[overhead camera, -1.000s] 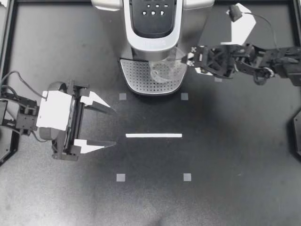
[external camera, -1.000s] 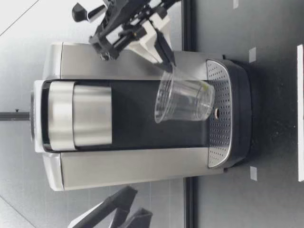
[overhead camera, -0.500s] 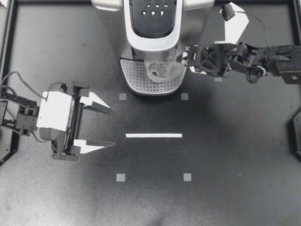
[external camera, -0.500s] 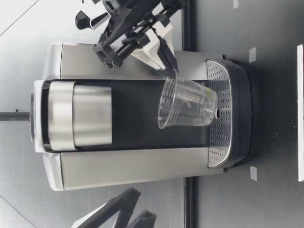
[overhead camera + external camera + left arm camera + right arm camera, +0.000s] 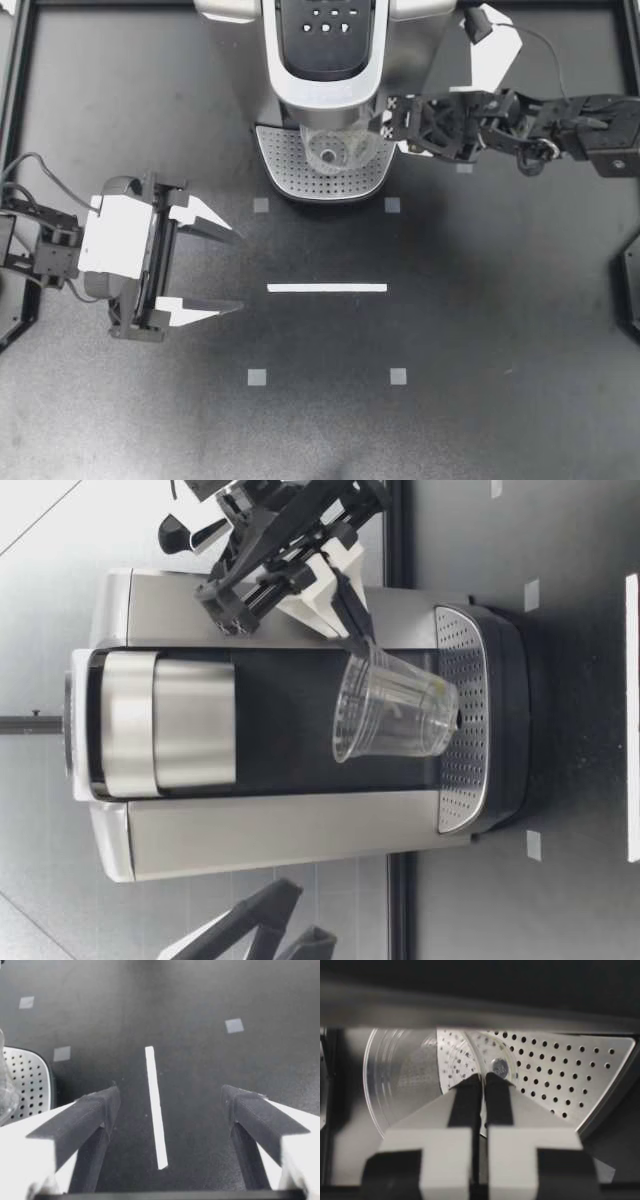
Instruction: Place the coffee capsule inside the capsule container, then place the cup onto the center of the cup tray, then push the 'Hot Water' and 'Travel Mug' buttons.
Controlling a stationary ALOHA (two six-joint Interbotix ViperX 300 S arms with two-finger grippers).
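Observation:
A clear plastic cup [image 5: 336, 151] hangs slightly tilted over the perforated cup tray [image 5: 285, 165] of the coffee machine [image 5: 325, 60]. My right gripper [image 5: 386, 124] is shut on the cup's rim, reaching in from the side. In the low view the cup [image 5: 395, 715] has its base just above the tray [image 5: 458, 780], and contact cannot be told. The right wrist view shows the fingertips [image 5: 468, 1085] pinched on the cup wall [image 5: 405, 1080]. My left gripper [image 5: 228, 270] stands open over the bare table, well away from the machine. The machine's buttons [image 5: 330, 20] sit on its top panel.
A white tape line [image 5: 327, 288] and small grey square markers [image 5: 257, 377] lie on the black table in front of the machine. In the left wrist view the tape line [image 5: 155, 1105] runs between the open fingers, and the tray's corner [image 5: 25, 1080] shows beside them.
My right gripper has carried the cup farther under the machine's head and lower toward the tray. The left arm has not moved.

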